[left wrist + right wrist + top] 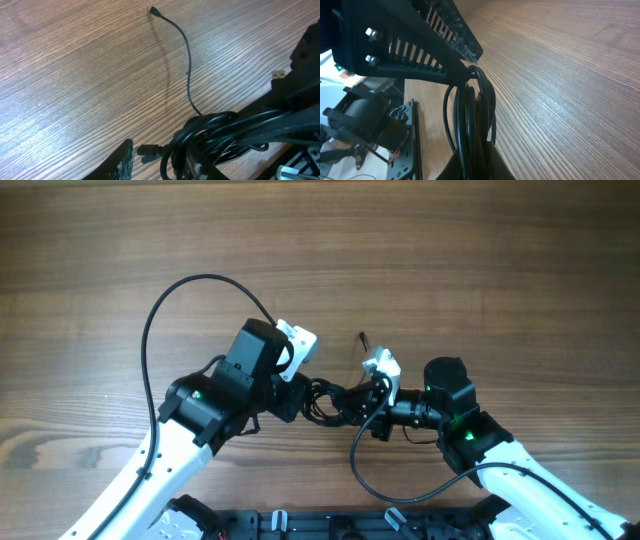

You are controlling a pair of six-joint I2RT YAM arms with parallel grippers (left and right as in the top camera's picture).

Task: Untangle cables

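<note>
Cables (466, 120) sit clamped inside right gripper (476, 102).

Black cables (335, 400) in a knot between left fingers (298, 390) and right fingers (383, 396)

**Cables bunched between the two grippers, front middle of the table**

The cables (335, 400) are gathered in one bundle over the front middle of the table (450, 240), between the two grippers. The left gripper (296, 392) is set at the bundle's left end and the right gripper (382, 402) at its right end. In the right wrist view the bundle is seen running between that gripper's fingers (455, 45). One loose strand (187, 60) is led out of the bundle toward the back of the table, with its plug (152, 10) well apart from the bundle.
</note>
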